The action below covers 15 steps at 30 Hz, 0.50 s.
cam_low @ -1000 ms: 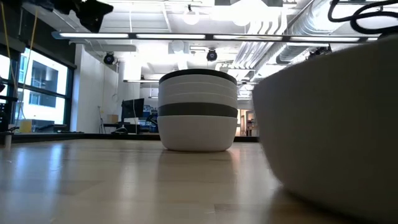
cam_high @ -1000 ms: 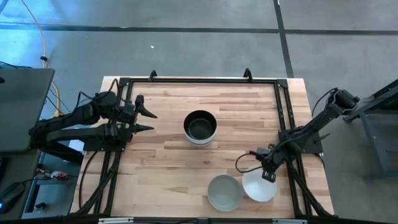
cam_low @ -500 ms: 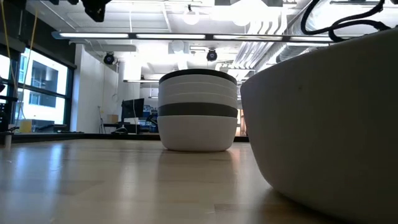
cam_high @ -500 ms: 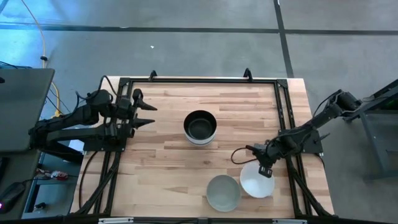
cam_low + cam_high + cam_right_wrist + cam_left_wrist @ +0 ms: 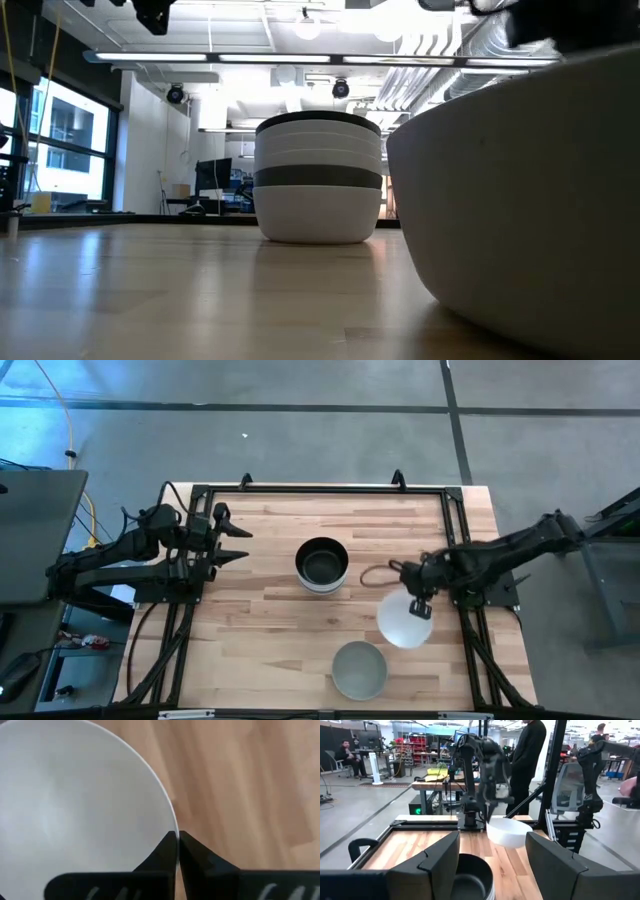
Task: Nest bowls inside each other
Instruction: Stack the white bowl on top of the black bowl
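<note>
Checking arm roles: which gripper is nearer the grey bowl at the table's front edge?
Right. The right gripper, shut on the white bowl, is just behind the grey bowl; the left gripper waits across the table.

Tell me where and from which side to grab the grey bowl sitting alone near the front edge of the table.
Take the grey bowl by its rim, coming straight down from above. It stands upright and open-topped, with thin walls a finger can slip over: one finger inside, one outside. The side facing the right gripper looks easiest, but that gripper is pinching the rim of the white bowl the same way, so it must set that down first.
</note>
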Each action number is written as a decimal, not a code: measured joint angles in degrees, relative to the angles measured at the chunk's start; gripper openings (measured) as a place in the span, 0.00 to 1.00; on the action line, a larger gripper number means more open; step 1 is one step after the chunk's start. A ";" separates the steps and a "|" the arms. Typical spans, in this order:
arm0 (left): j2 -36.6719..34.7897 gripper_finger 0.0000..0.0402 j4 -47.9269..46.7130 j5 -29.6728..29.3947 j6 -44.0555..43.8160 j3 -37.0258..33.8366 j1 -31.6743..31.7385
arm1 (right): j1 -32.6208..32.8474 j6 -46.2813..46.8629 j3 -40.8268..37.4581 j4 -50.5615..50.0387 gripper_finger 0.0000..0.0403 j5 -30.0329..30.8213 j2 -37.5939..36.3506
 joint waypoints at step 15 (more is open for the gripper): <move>0.00 0.54 4.27 -0.21 -1.04 0.04 0.00 | -21.68 2.50 22.44 -10.55 0.00 -1.48 8.92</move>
